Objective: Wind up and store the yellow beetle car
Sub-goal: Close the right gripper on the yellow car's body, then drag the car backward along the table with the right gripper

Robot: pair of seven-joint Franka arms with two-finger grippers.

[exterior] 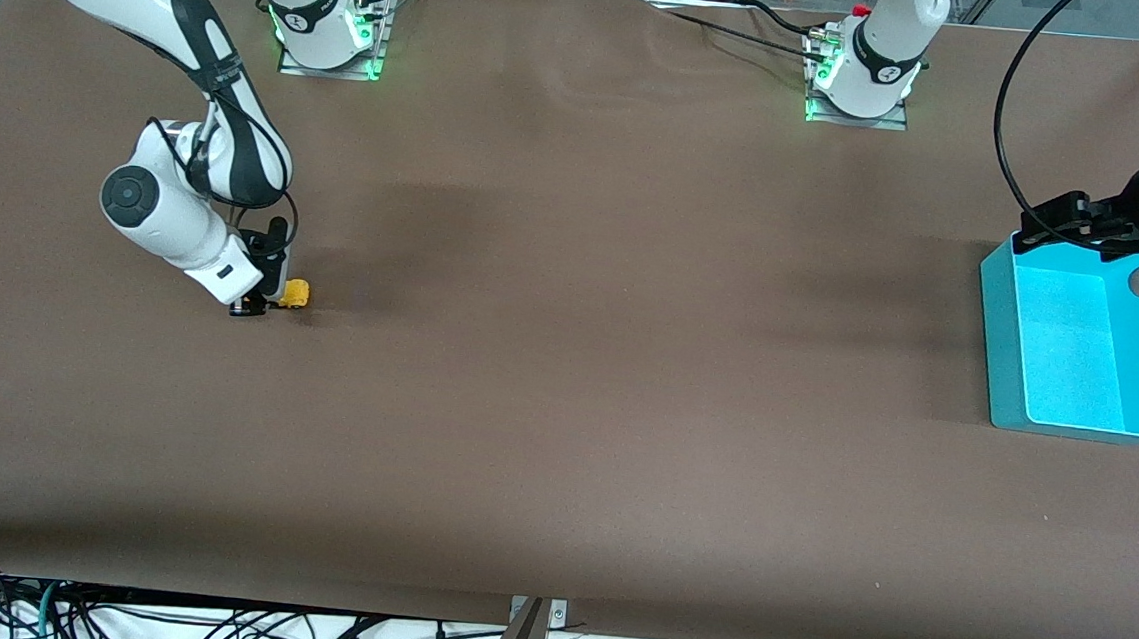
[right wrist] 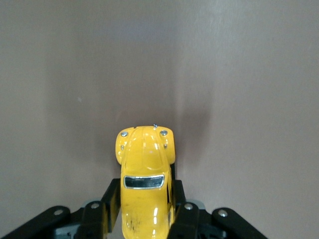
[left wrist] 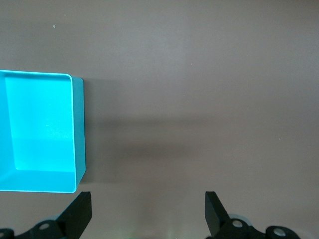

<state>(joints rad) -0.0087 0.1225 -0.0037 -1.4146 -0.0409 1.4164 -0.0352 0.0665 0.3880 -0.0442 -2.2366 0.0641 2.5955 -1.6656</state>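
Right gripper [exterior: 265, 303] is low at the table [exterior: 567, 359], toward the right arm's end. Its fingers [right wrist: 110, 203] are closed on the car [exterior: 297, 292], one on each side of the body. In the right wrist view the car [right wrist: 144, 179] sits between the two black fingers, nose pointing away from the gripper, dark window and rounded yellow hood showing. Whether the wheels touch the cloth or hang just above it cannot be told; a shadow lies close under and beside the car.

Left gripper [exterior: 1087, 225] hangs over the table just beside the bin [exterior: 1005, 330], at the bin's edge nearest the arm bases, toward the left arm's end. The left arm waits there. In the left wrist view its fingers [left wrist: 79, 211] stand wide apart, nothing between them, brown table below, and the bin [left wrist: 79, 124] shows as a turquoise tray with a bare inside.

Car and bin lie well apart, at the two ends of the table.
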